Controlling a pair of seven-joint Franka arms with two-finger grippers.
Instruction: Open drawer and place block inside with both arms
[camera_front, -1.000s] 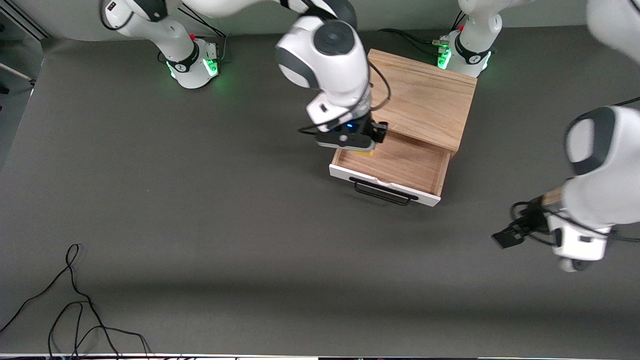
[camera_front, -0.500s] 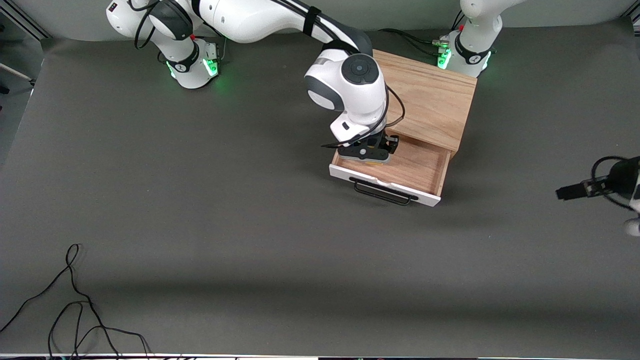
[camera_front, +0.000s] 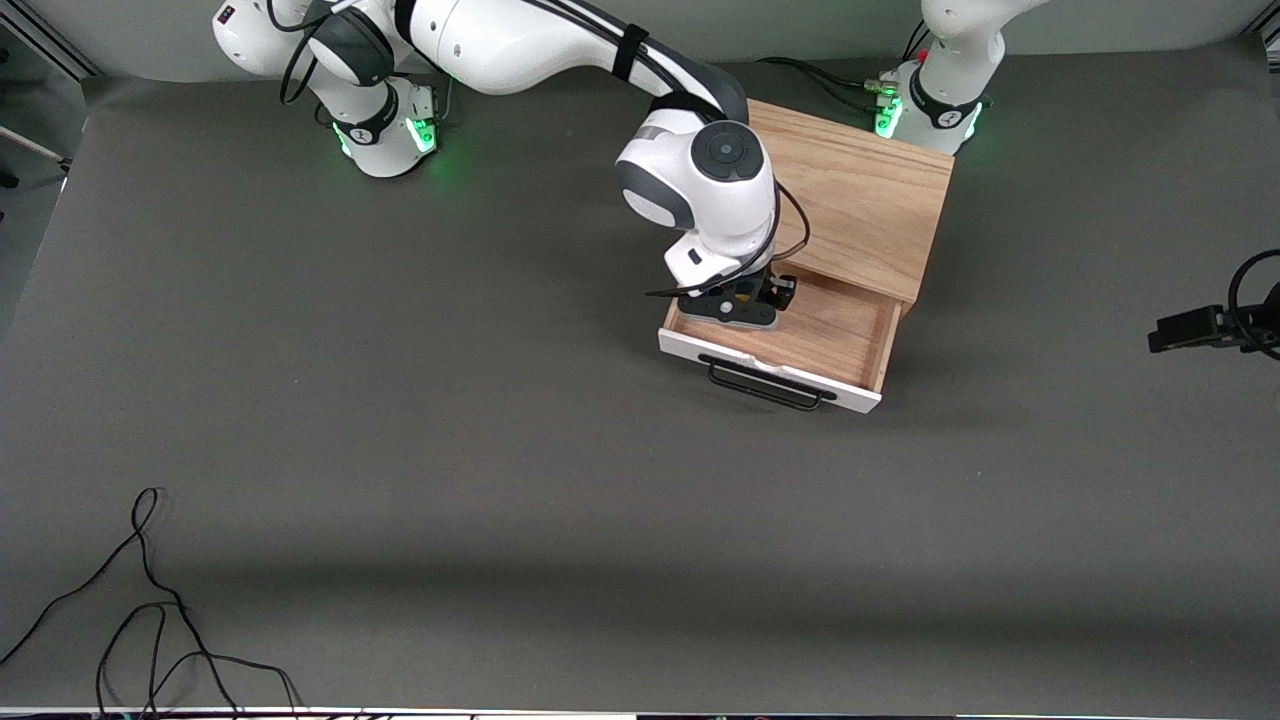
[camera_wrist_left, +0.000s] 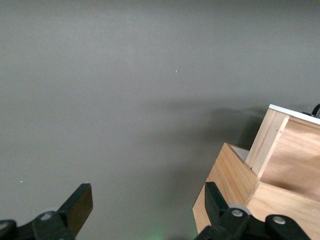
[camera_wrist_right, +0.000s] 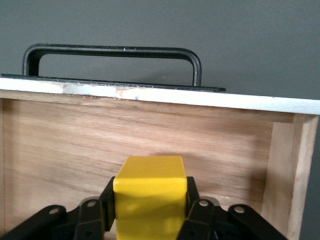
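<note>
Inside the pulled-out drawer with white front panel, black bar handle and bare wooden interior (camera_front: 835, 335), we list the small bright yellow cube (camera_wrist_right: 150, 197), clamped between the black fingers of the right gripper (camera_wrist_right: 150, 212). We see the same gripper in the front view, low within the drawer at the end toward the right arm's side (camera_front: 735, 300). Whether the cube touches the drawer floor we cannot tell.

Change noted: a second ago this gripper hung higher over the drawer's edge; it has since come down into the cavity and sits a little deeper toward the middle. Its grip has not visibly let go. We judge the block delivered in all but release: opening the fingers and lifting clear is what remains.

Second item: the left gripper (camera_wrist_left: 142, 212), fingers standing well apart and holding nothing, looking past a corner of the light wooden box cabinet (camera_front: 850, 195). In the front view it shows at the frame's edge (camera_front: 1195, 328), having drawn away from the table's middle toward the left arm's end. We take it as waiting.

Surface: a dark grey matte table covering (camera_front: 400, 420), plain and flat. Loose black cables (camera_front: 150, 610) lie near the front camera at the right arm's end. Two arm bases with green lights stand along the top; a pale wall runs above them.
</note>
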